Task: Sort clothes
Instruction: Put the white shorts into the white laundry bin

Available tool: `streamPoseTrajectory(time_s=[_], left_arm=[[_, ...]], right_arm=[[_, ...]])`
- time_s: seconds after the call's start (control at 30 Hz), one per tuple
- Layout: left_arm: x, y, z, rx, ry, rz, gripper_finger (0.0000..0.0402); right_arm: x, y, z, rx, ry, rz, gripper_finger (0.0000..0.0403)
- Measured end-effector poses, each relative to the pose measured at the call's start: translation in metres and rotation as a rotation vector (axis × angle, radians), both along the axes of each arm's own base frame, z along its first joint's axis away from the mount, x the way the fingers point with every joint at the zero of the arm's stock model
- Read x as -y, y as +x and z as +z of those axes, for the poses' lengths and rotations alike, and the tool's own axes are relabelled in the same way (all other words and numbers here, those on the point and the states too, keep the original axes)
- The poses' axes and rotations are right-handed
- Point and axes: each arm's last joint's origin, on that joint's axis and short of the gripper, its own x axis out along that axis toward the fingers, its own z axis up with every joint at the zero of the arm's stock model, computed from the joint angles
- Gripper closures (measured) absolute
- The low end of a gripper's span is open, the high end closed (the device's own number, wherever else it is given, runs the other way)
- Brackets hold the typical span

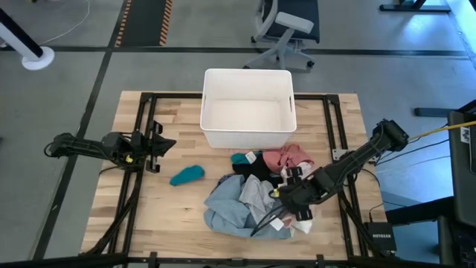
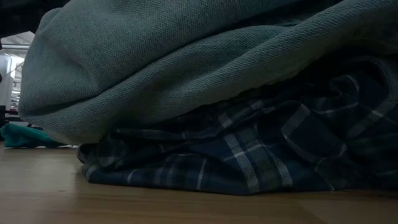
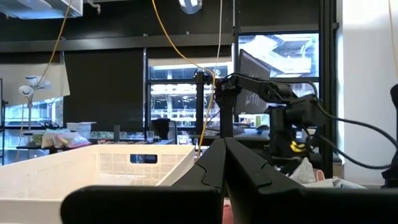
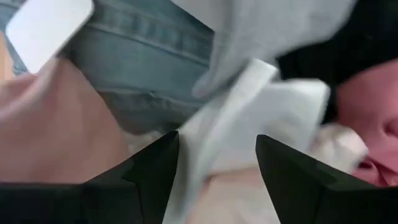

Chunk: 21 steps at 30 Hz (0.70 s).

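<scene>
- Grey-blue shirt (image 2: 186, 56) fills the low view, heaped on a plaid shirt (image 2: 249, 155) near the table's (image 1: 163, 216) front edge.
- Right gripper (image 1: 291, 195) hangs spread wide over a white piece (image 4: 249, 118) amid the pile.
- Teal piece (image 1: 186, 175) lies apart, leftward.
- White bin (image 1: 248, 108) stands at the back edge.
- Left gripper (image 1: 158, 143) waits pinched together near the left edge.

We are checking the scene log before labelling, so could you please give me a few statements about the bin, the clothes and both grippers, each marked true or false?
1. The white bin holds clothes. False: it is empty.
2. The right gripper is open over the clothes pile. True.
3. A teal piece lies apart from the pile. True.
4. The left gripper holds the pink piece. False: it is shut, holding nothing, at the table's left side.
</scene>
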Motion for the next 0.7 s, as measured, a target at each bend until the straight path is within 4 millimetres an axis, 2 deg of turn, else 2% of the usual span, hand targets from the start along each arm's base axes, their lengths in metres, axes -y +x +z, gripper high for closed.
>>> streamPoseTrajectory(time_s=[0.17, 0.27, 0.37, 0.53, 0.6, 0.7], left_arm=[[0.0, 0.0, 0.0, 0.0, 0.0, 0.0, 0.04], [0.0, 0.0, 0.0, 0.001, 0.009, 0.004, 0.04], [0.0, 0.0, 0.0, 0.001, 0.032, 0.013, 0.04], [0.0, -0.001, 0.002, 0.012, 0.044, 0.019, 0.04], [0.0, -0.001, 0.002, 0.011, 0.048, 0.021, 0.04], [0.0, -0.001, 0.002, 0.011, 0.055, 0.023, 0.04]], right_arm=[[-0.004, 0.005, -0.008, -0.016, -0.002, 0.043, 0.0175], [-0.002, 0.003, -0.009, -0.047, -0.027, 0.059, 0.0204], [0.0, 0.0, -0.011, -0.085, -0.056, 0.08, 0.0261], [0.002, -0.005, -0.008, -0.106, -0.066, 0.123, 0.0379], [0.004, -0.007, -0.004, -0.096, -0.082, 0.134, 0.0388], [0.008, -0.011, 0.001, -0.083, -0.108, 0.11, 0.0365]])
